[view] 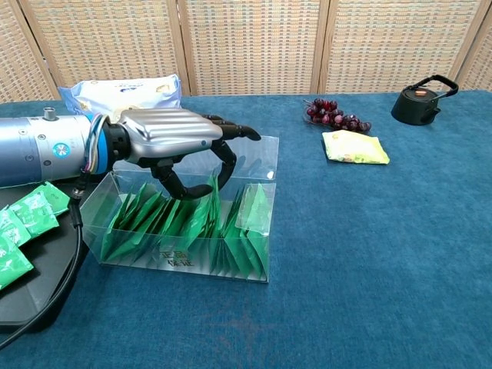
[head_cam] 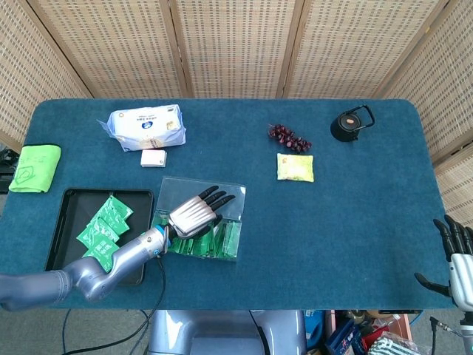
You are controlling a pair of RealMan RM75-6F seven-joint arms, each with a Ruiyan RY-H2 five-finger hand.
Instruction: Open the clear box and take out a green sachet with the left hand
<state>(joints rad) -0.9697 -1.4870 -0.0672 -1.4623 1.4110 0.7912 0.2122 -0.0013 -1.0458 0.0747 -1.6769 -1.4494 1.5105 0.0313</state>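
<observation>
- The black tray at the far left of the tabletop carries several green sachets, which I judge to be ones already taken out; it lies close to the near-left tabletop edge, so there is little spare room on that side.
- The left hand hovers over the clear box, its fingers curled downward into the row of green sachets inside. Whether a sachet is pinched between them cannot be told; none is seen lifted clear.
- The box looks open at the top, with the hand reaching in from above, so the opening step seems done and the picking and lifting out remain.
- The box stands just beside the tray and near the front edge; a lift straight up and a short carry leftward looks unobstructed.
- Behind, a white wipes packet and a small white box sit apart from the clear box.
- To the right lie grapes, a yellow sachet and a black kettle, all well apart.
- The right hand waits at the far right edge, fingers spread, holding nothing.
</observation>
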